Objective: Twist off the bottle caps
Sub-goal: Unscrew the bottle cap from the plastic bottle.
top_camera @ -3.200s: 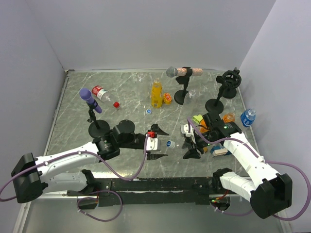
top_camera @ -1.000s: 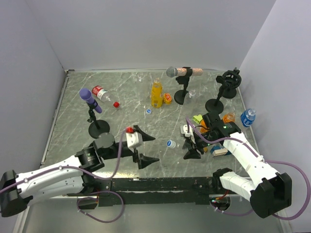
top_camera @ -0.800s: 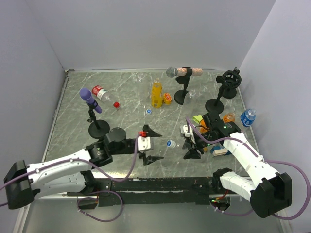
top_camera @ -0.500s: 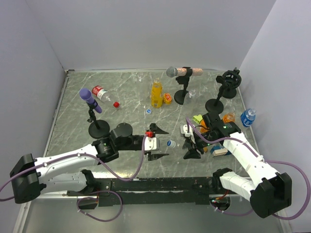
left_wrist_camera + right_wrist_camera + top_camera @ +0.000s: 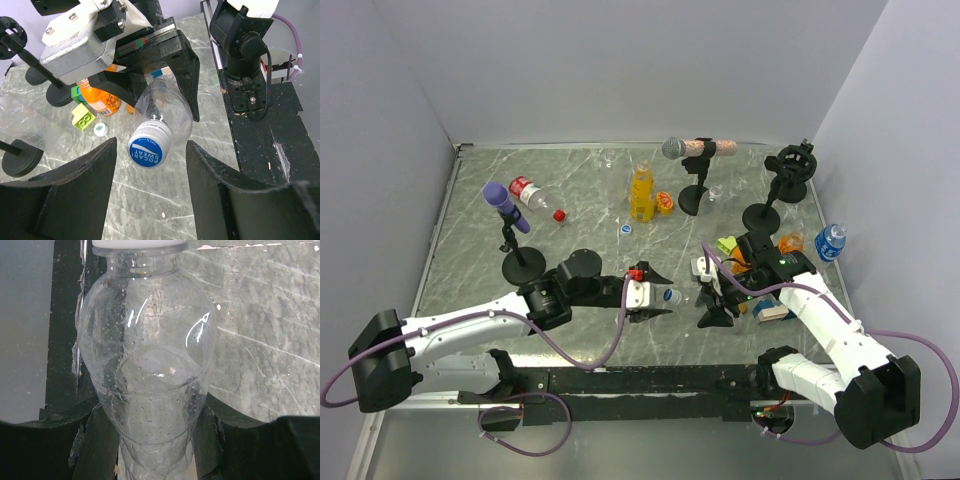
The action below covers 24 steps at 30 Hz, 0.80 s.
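Item: clear plastic bottle (image 5: 150, 355), held level over the grey marbled tabletop (image 5: 580, 200), near centre. We record the right gripper (image 5: 712, 296) clamped around its body, with the cap end pointing left.

Its blue-and-white round screw cap (image 5: 150, 148) sits between the black fingers (image 5: 75, 190) of the left gripper (image 5: 655, 293). We note these spread apart, a gap on each side, touching nothing.

Elsewhere we list:
- yellow-orange juice bottle (image 5: 641, 192), upright, far centre
- red-labelled clear bottle (image 5: 527, 190), lying far left, with its red cap (image 5: 559, 214) still on
- small blue-labelled bottle (image 5: 831, 241), at the right edge
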Motion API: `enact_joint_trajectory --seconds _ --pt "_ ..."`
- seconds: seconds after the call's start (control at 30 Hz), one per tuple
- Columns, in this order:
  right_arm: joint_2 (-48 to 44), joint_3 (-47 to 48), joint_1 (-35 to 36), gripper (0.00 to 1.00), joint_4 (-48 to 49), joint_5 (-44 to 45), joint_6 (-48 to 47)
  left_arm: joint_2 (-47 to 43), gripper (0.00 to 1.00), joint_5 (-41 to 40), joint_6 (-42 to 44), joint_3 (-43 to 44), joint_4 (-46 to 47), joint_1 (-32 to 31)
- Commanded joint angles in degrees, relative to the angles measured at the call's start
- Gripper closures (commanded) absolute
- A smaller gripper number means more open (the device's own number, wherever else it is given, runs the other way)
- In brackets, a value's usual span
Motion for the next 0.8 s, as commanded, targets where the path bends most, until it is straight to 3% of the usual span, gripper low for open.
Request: enact_joint_trajectory --seconds 0.0,0.13,0.2,0.37,0.43,0.5,0.67,0.77 --pt "0.0 0.1 0.4 0.81 1.1 -1.6 -1.6 0.8 0.41 2.4 -0.1 2.9 0.5 0.0" --pt "0.0 0.1 0.4 0.81 1.0 -1.5 -1.6 1.5 0.56 2.4 -0.4 3.7 -0.3 0.0" --pt "0.0 0.1 0.4 0.81 1.1 -1.5 -1.6 1.6 0.73 2.4 -0.9 4.0 -0.9 0.0" --pt "0.0 0.1 0.4 0.81 1.1 -1.5 -1.6 1.4 0.99 2.7 -7.7 6.1 -3.6 0.0" --pt "0.0 0.1 0.4 0.81 1.1 -1.4 -1.6 1.4 0.99 1.2 -16.1 8.0 -4.5 0.0" --pt "0.0 0.1 0.4 0.81 1.1 -1.3 -1.5 2.0 0.99 -2.3 -30.8 10.9 -6.7 -0.1" --pt "0.4 0.2 0.4 0.81 1.0 -1.5 -1.7 5.1 0.99 -7.9 -62.2 20.4 -23.0 -0.3" --pt "0.8 0.2 0.6 0.81 1.1 -1.5 -1.7 5.3 0.99 -8.8 -73.0 22.2 -24.4 -1.9"
